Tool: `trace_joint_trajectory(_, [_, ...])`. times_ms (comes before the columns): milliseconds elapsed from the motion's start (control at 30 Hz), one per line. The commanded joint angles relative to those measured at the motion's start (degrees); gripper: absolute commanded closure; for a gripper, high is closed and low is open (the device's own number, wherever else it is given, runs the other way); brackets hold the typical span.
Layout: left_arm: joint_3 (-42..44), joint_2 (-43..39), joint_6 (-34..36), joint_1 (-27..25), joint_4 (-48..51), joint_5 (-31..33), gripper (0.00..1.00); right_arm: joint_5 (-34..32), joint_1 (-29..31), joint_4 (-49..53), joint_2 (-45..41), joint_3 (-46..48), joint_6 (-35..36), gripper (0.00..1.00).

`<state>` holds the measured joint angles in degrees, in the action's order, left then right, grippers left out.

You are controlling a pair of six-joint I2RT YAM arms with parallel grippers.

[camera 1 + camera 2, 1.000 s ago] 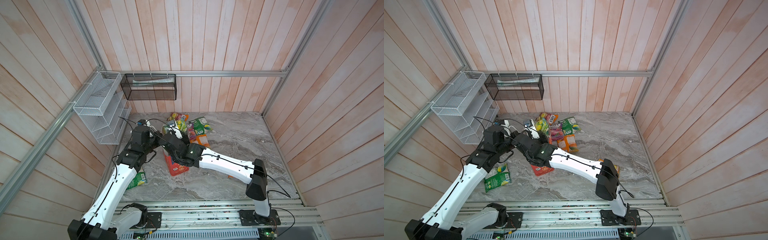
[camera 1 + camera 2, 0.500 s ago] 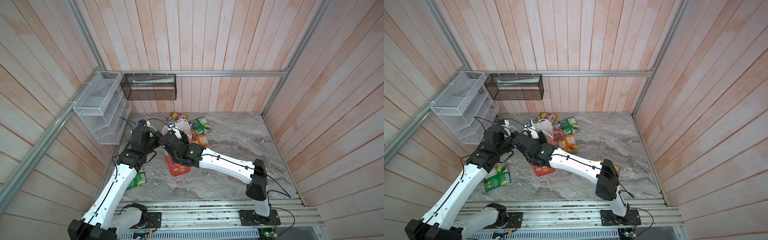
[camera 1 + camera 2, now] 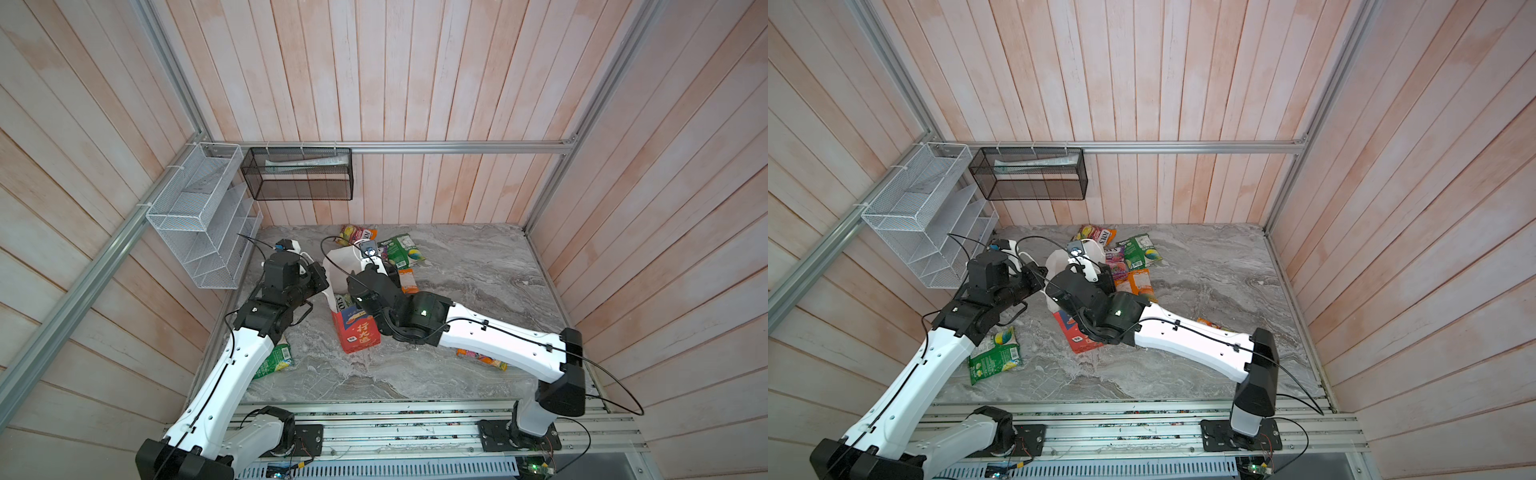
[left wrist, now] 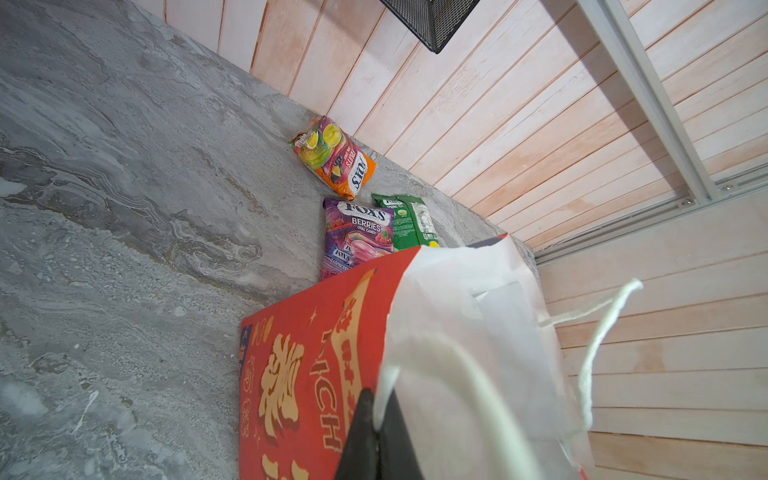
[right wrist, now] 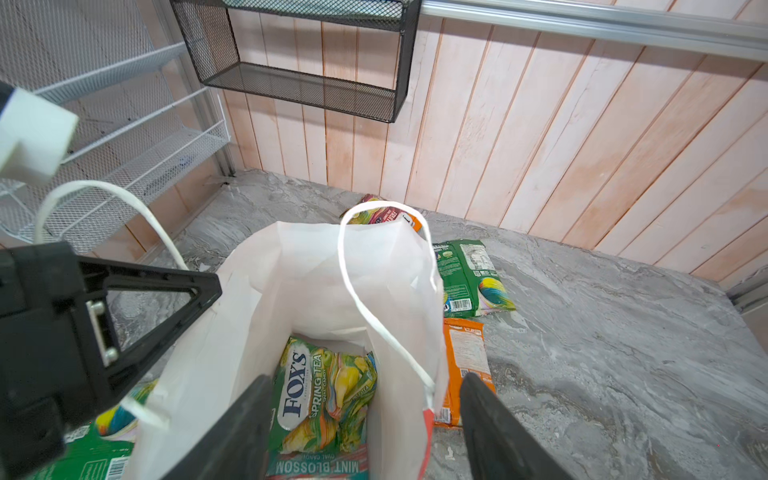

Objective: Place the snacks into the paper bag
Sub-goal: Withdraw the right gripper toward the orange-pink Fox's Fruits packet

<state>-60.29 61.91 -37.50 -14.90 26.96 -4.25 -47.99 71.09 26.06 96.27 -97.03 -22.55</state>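
Paper bag (image 5: 316, 266) rim in clenched left tool (image 4: 376, 411); right tool (image 5: 363, 380) spread, empty, over its mouth.

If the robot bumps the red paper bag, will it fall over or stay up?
Probably tippy: the paper bag is tall on a small base. Its thin walls look creased and bowed, so a push would likely crumple it before sliding it. The packets inside add a little weight low down; the left gripper pinching its rim probably holds it up.
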Motion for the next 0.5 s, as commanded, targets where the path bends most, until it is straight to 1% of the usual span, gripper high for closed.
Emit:
trace_joint_trajectory(0, [0.87, -0.12, 0.75, 0.0, -0.51, -1.19, 1.0, 0.29, -0.23, -1.05, -4.8, 6.1, -2.5, 0.26])
trace_joint_trajectory(100, [0.88, -0.22, 0.76, -0.04, -0.51, -1.18, 1.0, 0.29, -0.67, -2.67, -10.71, 13.35, -4.19, 0.22])
trace_joint_trajectory(167, [0.83, -0.27, 0.72, 0.02, -0.51, -1.17, 1.0, 0.88, -1.94, -4.07, -14.98, 18.77, -6.22, 0.14])
trace_joint_trajectory(267, [1.02, -0.13, 0.67, 0.01, -0.68, -1.12, 1.0, 4.32, -5.54, -6.34, -21.79, 26.88, -8.84, 0.07])
trace_joint_trajectory(333, [0.99, -0.04, 0.67, 0.0, -0.66, -1.19, 1.0, 6.54, -8.31, -6.55, -25.44, 31.35, -10.29, 0.04])
trace_joint_trajectory(467, [1.04, -0.03, 0.67, 0.04, -0.65, -1.2, 1.0, 7.24, -12.7, -5.81, -30.85, 39.5, -13.89, 0.02])
